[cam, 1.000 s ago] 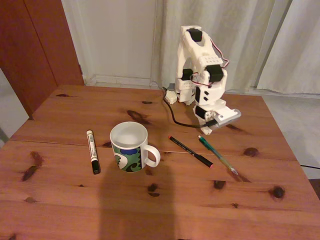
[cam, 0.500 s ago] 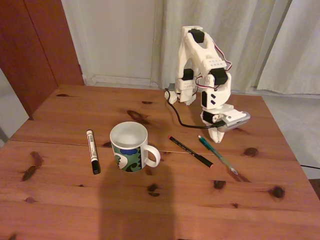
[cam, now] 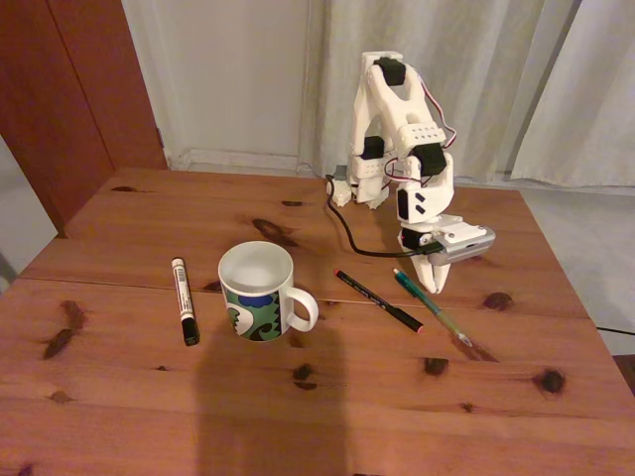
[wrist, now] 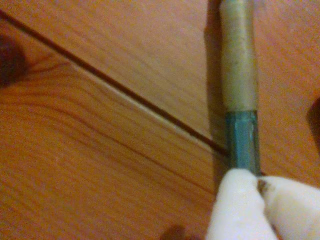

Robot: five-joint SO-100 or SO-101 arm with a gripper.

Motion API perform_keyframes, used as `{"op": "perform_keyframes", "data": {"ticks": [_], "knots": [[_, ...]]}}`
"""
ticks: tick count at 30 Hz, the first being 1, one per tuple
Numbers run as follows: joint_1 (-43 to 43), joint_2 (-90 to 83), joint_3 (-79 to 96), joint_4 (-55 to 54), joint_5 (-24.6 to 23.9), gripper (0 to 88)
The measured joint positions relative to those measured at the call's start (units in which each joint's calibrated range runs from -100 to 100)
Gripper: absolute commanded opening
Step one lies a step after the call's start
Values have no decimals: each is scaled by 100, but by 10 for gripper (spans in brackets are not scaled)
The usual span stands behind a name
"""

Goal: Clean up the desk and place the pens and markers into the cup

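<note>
On the desk (cam: 327, 416) stands the white cup (cam: 256, 293) with a green and blue swirl, its handle turned to the right. A white marker with a black cap (cam: 184, 299) lies to its left. To its right lie a thin black pen with red ends (cam: 377, 300) and a teal pen (cam: 437, 312). My gripper (cam: 430, 276) hangs low over the teal pen's middle. In the wrist view its white fingertips (wrist: 235, 210) press together right over the teal pen (wrist: 242, 145), which lies flat on the desk (wrist: 100, 150) across a plank seam.
The arm's base (cam: 362, 183) stands at the back of the desk with a black cable (cam: 347, 233) curling forward from it. Curtains and a wall lie behind. The desk's right edge runs close beyond the teal pen.
The arm has swung right and forward, bringing the gripper from behind the pens to just over the teal pen's middle. Cup, marker and pens have not moved.
</note>
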State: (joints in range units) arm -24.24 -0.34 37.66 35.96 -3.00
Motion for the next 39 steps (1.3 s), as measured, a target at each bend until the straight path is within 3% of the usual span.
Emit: {"op": "perform_keyframes", "data": {"ticks": [16,26,33,39], "knots": [[-7,458,-1486,2522,98,6],[-7,593,-1597,2605,98,12],[-7,593,-1597,2455,98,186],[0,619,-1597,2339,98,179]]}}
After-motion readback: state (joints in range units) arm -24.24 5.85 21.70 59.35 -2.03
